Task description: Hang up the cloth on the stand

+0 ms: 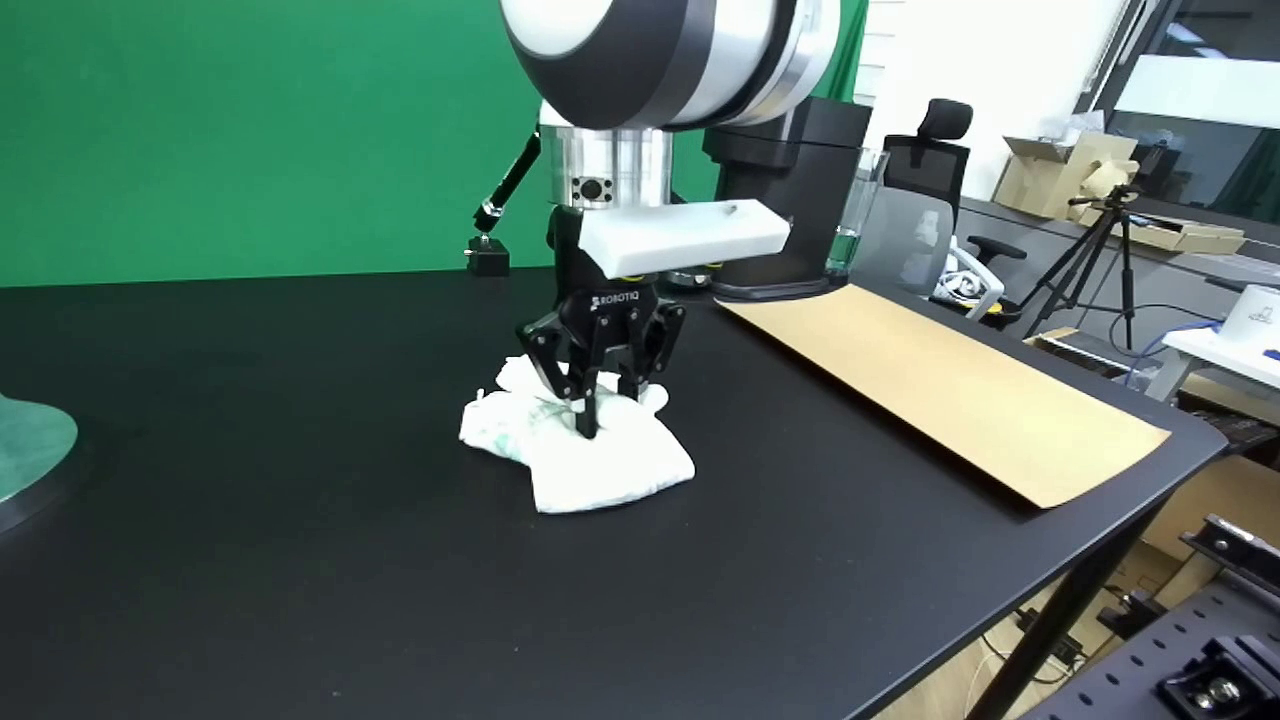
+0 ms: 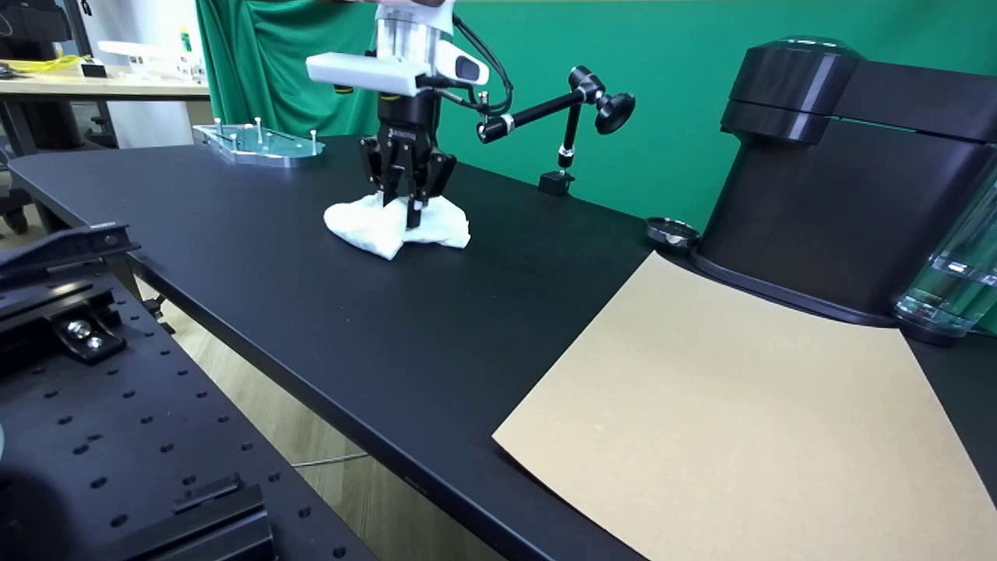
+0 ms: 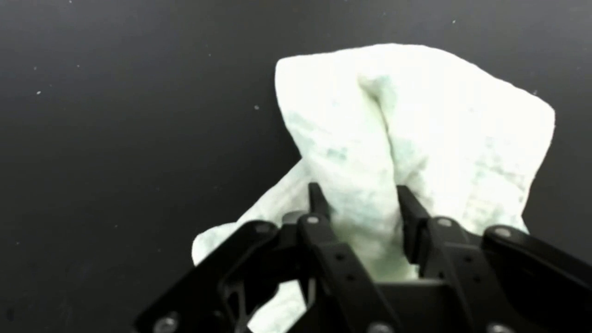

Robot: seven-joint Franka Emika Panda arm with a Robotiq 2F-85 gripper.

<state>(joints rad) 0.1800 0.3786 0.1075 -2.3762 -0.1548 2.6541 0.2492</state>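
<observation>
Lying rumpled: white cloth, faint green marks, on the black table. Gripper points straight down, fingertips in the fabric, standing apart with a raised fold between them; cannot tell whether they pinch it. Black jointed stand farther back in both exterior views, apart from the cloth; robot arm partly covers it in an exterior view. Elsewhere on the table, tan cardboard sheet, black machine just beside it. Green curtain at the back.
</observation>
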